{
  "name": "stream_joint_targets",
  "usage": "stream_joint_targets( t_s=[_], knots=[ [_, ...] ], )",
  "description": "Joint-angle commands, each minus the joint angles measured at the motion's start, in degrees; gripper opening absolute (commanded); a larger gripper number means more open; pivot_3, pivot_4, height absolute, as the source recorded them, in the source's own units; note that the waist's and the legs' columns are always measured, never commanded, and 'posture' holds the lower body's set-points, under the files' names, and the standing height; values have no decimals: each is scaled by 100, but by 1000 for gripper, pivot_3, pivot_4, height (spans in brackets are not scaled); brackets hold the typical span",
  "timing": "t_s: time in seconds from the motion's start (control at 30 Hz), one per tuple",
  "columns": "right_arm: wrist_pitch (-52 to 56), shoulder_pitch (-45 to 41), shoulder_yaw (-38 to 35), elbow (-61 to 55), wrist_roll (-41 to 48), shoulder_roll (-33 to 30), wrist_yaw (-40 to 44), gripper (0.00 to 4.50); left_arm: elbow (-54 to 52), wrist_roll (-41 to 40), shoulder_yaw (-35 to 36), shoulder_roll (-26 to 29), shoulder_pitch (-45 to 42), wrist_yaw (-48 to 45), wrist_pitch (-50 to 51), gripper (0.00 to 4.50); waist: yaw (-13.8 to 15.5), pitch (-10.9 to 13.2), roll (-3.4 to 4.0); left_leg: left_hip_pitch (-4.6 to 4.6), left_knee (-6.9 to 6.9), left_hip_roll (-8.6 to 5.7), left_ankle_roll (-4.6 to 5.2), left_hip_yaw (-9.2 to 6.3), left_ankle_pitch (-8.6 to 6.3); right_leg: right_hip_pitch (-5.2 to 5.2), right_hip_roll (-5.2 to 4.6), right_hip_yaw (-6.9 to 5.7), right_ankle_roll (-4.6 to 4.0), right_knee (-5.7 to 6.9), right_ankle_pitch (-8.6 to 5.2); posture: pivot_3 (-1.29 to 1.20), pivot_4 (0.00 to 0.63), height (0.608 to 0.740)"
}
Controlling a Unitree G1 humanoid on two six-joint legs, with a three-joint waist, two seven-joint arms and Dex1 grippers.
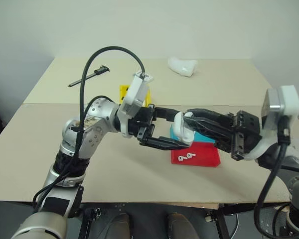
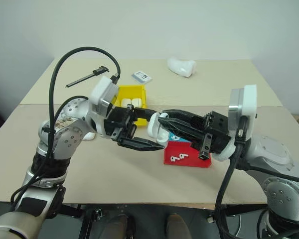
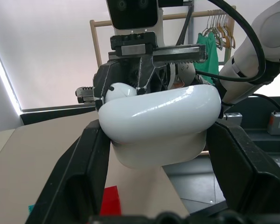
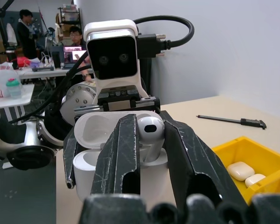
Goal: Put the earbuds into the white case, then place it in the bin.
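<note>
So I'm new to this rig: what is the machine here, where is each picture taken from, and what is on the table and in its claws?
It is a humanoid robot with two arms. Two pictures look down from its head; the other two come from a camera on each wrist. The left gripper is shut on the white case, lid open. The right gripper pinches an earbud at the case's opening. On the table stand a yellow bin with cases inside, a red tray with two more earbuds, a teal tray, a lumpy white object, a black tool and a small labelled box.
</note>
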Motion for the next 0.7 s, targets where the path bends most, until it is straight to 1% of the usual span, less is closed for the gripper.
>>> stream_joint_targets(
  t_s=[0.03, 0.13, 0.17, 0.2, 0.23, 0.33, 0.4, 0.47, 0.53, 0.6, 0.7],
  knots=[
    [-126, 120, 41, -3, -32, -140, 307, 1826, -163, -65, 282, -14, -115, 131, -167, 2882, -5, 0, 0, 1, 0, 0, 0, 0, 0, 0, 0, 0, 0, 0, 0, 0, 150, 740],
    [-216, 114, 65, 64, -102, -188, 340, 2803, -175, -73, 285, -11, -110, 143, -163, 2882, -3, 0, 0, 2, 0, 0, 0, 0, 0, 1, 0, 1, 0, 0, 0, 0, 150, 740],
    [-234, 78, 74, 109, -130, -195, 307, 2998, -179, -78, 292, -7, -107, 143, -160, 2882, -2, 0, 0, 1, 0, 0, 0, 0, 0, 0, 0, 0, 0, 0, 0, 0, 150, 740],
    [-246, 59, 74, 137, -143, -203, 284, 3395, -186, -81, 297, -7, -105, 147, -155, 2882, -2, 0, 0, 1, 0, 0, 0, -1, 0, 1, 0, 0, 0, 0, 0, 0, 150, 740],
    [-249, 30, 50, 179, -123, -210, 253, 3658, -191, -81, 304, 2, -96, 141, -154, 2882, -1, 0, 0, 1, 0, 0, 0, -1, 0, 0, 0, 0, 0, 0, 0, 0, 150, 740],
    [-246, -21, -45, 276, -38, -226, 187, 3658, -202, -76, 309, 27, -78, 144, -148, 2882, 3, 0, 0, 1, 0, 0, 0, 0, 0, 0, 0, 0, 0, 0, 0, 0, 150, 740],
    [-271, -141, -239, 552, -23, -325, 229, 3658, -207, -75, 322, 91, -41, 116, -143, 2882, 0, 0, 0, 1, 0, 0, 0, -1, 0, 1, 0, 0, 0, 0, 0, 0, 150, 740],
    [-282, -369, -396, 1007, -87, -518, 369, 3658, -258, -109, 348, 149, -1, 101, -109, 2882, -1, 0, 0, 2, 1, -1, 0, 2, 0, 0, 0, 3, 0, 1, 0, 0, 150, 740],
    [-315, -649, -299, 1515, -399, -818, 671, 3658, -306, -134, 366, 173, 19, 112, -92, 2882, 0, 0, 0, 4, 2, -1, 0, 4, 0, 0, 0, 4, 0, 1, 1, 0, 150, 740],
    [-424, -1010, 87, 2084, -994, -1133, 1020, 3658, -328, -136, 373, 164, 25, 157, -92, 2882, -5, 0, 1, 4, 0, 0, 0, 5, 0, 0, 1, 2, 0, 0, 0, 0, 150, 740],
    [-1197, -1911, 1556, 3331, -2942, -1590, 1788, 3658, -368, -125, 398, 150, 51, 217, -105, 2882, -38, -1, 2, 9, 1, 1, 1, 13, -1, -2, 1, 8, 0, 0, 0, 0, 150, 740]
  ],
)
